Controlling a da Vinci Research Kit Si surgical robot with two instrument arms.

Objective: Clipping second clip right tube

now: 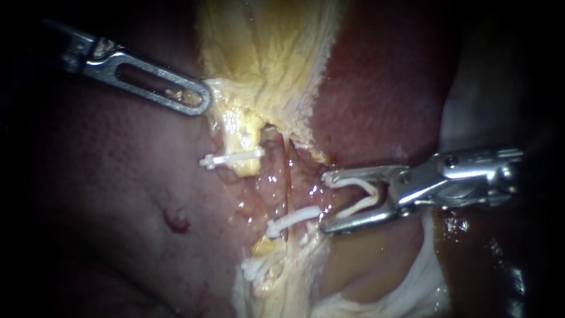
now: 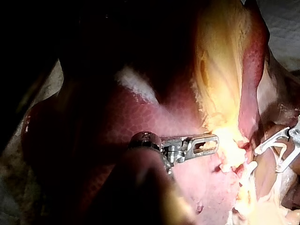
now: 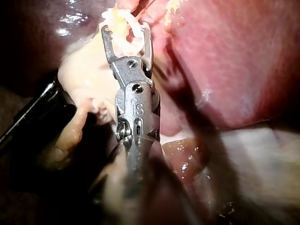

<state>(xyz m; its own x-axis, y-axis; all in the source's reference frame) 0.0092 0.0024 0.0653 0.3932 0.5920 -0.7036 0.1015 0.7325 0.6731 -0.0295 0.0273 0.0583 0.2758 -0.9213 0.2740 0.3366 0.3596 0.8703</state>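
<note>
Right tool [image 1: 323, 201], jaws wide around an open clip [image 1: 360, 197], sits just right of the right tube [image 1: 286, 182], which runs near-to-far; an applied clip [image 1: 292, 219] crosses it nearer. Left tool [image 1: 203, 97] grips gallbladder [image 1: 265, 53].

So the left instrument [image 2: 213, 143] has its tip right up against the yellow tissue [image 2: 220, 93], liver [image 2: 140, 117] under it. At its 4 o'clock, the right instrument [image 2: 268, 160] holds a white clip [image 2: 282, 149] in wide-spread jaws.
</note>
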